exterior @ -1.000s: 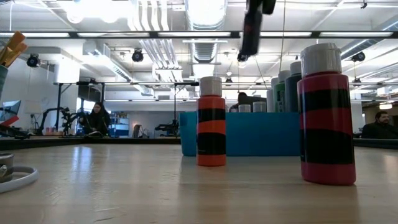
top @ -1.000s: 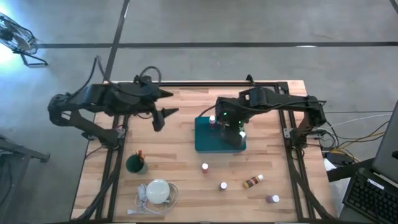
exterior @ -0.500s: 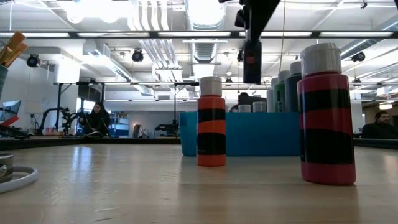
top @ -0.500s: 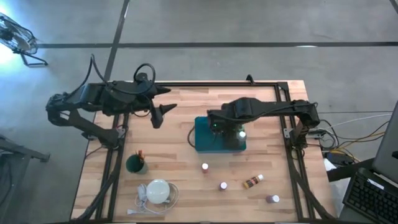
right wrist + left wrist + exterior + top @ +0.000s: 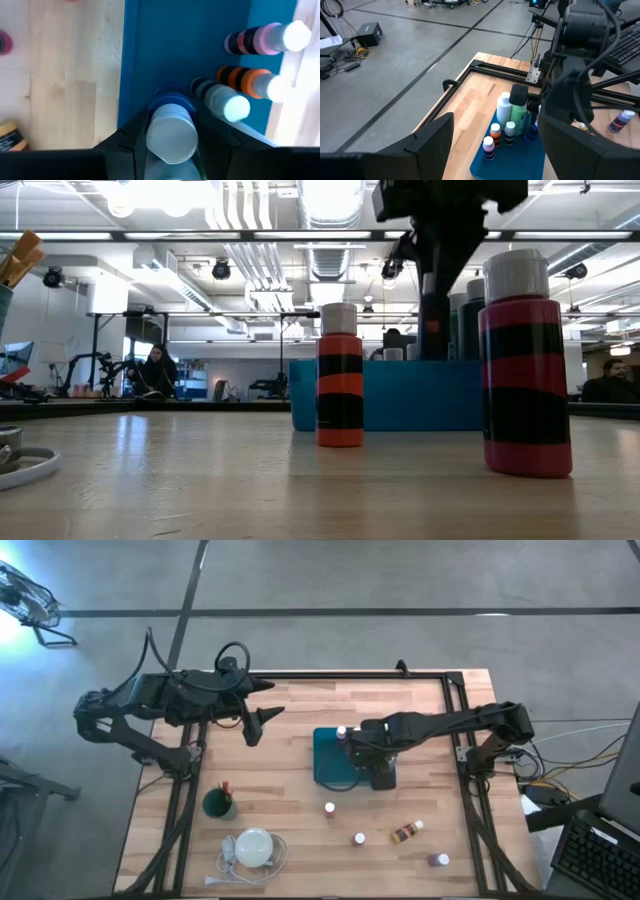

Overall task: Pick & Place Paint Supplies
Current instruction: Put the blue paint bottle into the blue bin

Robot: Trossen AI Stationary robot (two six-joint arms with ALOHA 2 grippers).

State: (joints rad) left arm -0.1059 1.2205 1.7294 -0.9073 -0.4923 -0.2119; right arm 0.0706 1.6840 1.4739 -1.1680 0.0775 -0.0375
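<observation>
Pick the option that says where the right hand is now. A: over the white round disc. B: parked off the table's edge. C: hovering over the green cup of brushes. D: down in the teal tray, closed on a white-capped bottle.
D: the right wrist view shows the right hand clamped on a white-capped bottle over the teal tray.

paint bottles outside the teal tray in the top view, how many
4: one bottle beside the tray, another bottle past it, brown bottle lying down, purple bottle farthest out.
</observation>
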